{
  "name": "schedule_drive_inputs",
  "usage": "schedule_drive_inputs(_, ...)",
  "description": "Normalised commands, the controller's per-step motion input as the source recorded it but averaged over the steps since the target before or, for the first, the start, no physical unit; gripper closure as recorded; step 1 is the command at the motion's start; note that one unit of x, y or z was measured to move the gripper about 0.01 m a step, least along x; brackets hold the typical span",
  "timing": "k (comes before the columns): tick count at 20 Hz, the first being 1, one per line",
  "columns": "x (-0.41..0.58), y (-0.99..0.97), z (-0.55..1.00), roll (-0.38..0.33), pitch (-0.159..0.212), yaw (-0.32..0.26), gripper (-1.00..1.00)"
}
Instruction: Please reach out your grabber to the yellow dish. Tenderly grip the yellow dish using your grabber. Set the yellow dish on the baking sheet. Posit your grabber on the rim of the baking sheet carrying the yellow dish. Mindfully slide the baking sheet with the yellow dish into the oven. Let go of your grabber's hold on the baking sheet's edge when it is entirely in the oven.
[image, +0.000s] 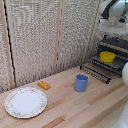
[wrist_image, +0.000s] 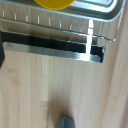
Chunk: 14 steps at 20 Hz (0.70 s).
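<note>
Resting on the sheet (image: 111, 64) at the oven (image: 118, 50) mouth, the dish (image: 107, 56) is already placed. The grabber (image: 111, 36) hangs above it; its fingers are spread. The wire sheet is judged stiff, light and slippery, best taken by its front rim.

One robot arm (image: 111, 11) hangs over the far right, carrying one pincer (image: 111, 37). Below it sits one oven (image: 118, 47) with one baking sheet (image: 113, 63), and on that sheet rests one yellow dish (image: 107, 56). Out on the wooden surface (image: 70, 107) I count three loose things: one blue cup (image: 81, 83) near the middle, one small orange block (image: 44, 85) to its left, and one large white patterned plate (image: 25, 102) at the near left.
</note>
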Motion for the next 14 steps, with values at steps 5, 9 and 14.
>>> schedule_drive_inputs(5,0.040,0.35,0.43,-0.163,0.200,0.150,-1.00)
schedule_drive_inputs(9,0.129,0.16,0.39,-0.241,0.079,0.162,-1.00)
schedule_drive_inputs(14,0.057,0.07,0.13,-0.326,0.067,0.154,-1.00)
